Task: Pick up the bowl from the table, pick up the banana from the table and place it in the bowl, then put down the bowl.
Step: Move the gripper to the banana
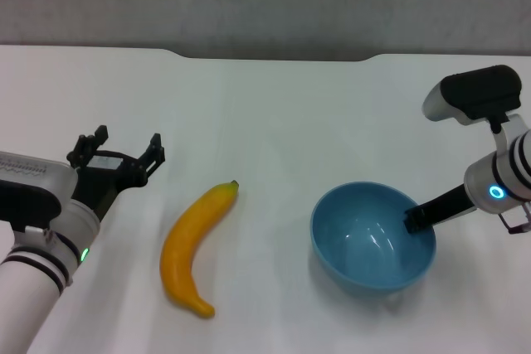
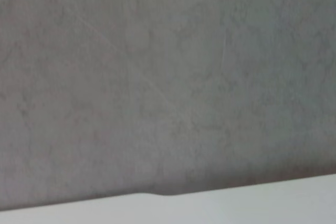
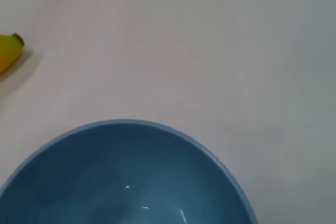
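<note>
The light-blue bowl [image 1: 365,242] stands right of centre on the white table [image 1: 274,113]. My right gripper [image 1: 415,220] is at its right rim, one dark finger inside the bowl against the wall, the outer finger hidden; it looks shut on the rim. The right wrist view shows the bowl [image 3: 126,177] close up and the banana's stem end [image 3: 8,51]. The yellow-orange banana [image 1: 192,248] lies left of the bowl, stem tip pointing away from me. My left gripper [image 1: 120,153] is open and empty, left of the banana.
The table's dark notched rear edge [image 1: 274,57] runs along the back below a grey wall. The left wrist view shows only that wall [image 2: 168,77] and a strip of table [image 2: 273,203].
</note>
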